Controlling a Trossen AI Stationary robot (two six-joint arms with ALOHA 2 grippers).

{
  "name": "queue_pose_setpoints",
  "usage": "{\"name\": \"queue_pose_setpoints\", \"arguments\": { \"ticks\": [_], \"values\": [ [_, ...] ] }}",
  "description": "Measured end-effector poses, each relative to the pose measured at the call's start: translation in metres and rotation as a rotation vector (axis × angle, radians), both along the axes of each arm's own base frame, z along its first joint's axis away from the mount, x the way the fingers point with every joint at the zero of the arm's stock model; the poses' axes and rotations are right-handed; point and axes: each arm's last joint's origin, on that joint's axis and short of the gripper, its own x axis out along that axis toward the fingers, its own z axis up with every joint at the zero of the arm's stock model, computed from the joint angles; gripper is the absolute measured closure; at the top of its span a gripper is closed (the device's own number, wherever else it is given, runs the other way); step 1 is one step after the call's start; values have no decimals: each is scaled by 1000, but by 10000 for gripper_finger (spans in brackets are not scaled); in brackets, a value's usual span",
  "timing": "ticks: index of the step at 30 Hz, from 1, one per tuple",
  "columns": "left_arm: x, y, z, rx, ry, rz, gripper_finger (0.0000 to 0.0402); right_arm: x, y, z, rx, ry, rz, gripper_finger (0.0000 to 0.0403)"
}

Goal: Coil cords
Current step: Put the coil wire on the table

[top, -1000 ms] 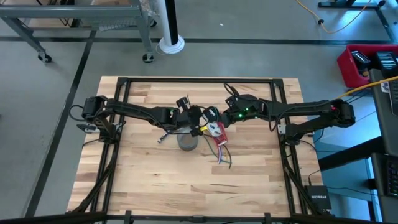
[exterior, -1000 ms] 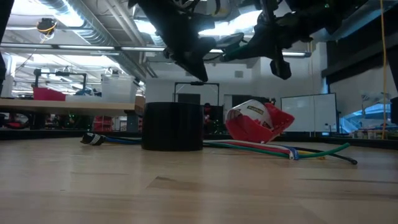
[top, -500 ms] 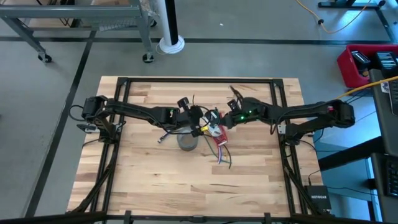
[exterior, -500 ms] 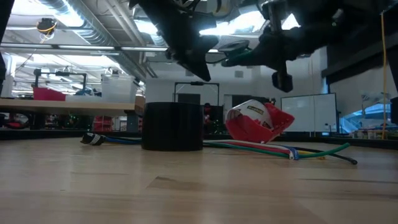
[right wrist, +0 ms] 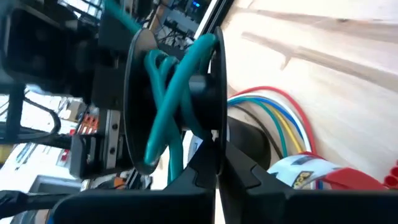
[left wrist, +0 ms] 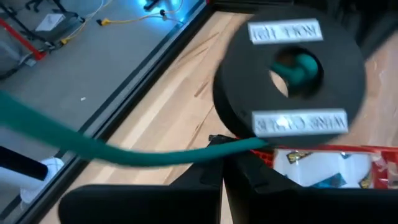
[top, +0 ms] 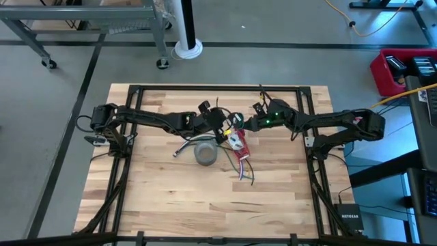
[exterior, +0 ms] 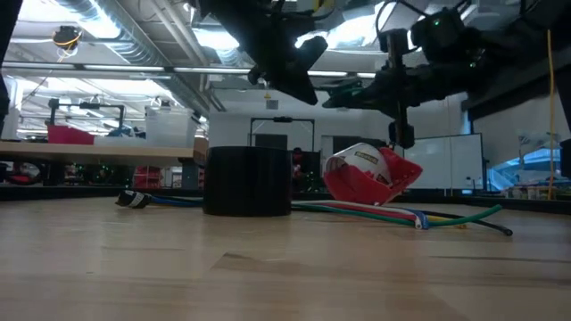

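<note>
1. Green cord [left wrist: 74, 138] nipped in the closed jaws of the left gripper [left wrist: 221, 163], up in the air over the table's middle; plain only in the left wrist view.
2. Right gripper [right wrist: 216, 163] likewise with jaws pressed together, tips against the rim of the black spool [right wrist: 214, 93]; whether gripping it, impossible to tell.
3. Several turns of cord around the spool's core, seen side-on in the right wrist view alone; in the left wrist view, only the round face with two blurred labels.
4. From above, spool hard to pick out between the two grippers, just far of the grey tape roll [top: 206, 153] and red dispenser [top: 237, 142].
5. At table height, roll and dispenser resting on the wooden table [top: 150, 198], coloured wires [exterior: 428, 217] trailing right; arms cut off at the top.
</note>
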Motion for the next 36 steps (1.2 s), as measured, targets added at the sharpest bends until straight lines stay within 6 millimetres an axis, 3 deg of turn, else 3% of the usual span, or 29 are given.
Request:
{"name": "queue_pose_setpoints", "arguments": {
  "ticks": [7, 19, 36],
  "values": [
    [-2, 17, -1, -24, 1, 22, 401, 9, -15, -16, 29, -31, 16, 400],
    [-5, 36, 0, -25, -2, 72, 401, 8, -53, -41, 128, -25, 10, 400],
    [-5, 38, -1, -58, -26, 103, 401, 48, -78, -72, 200, 38, 90, 400]
  ]
}}
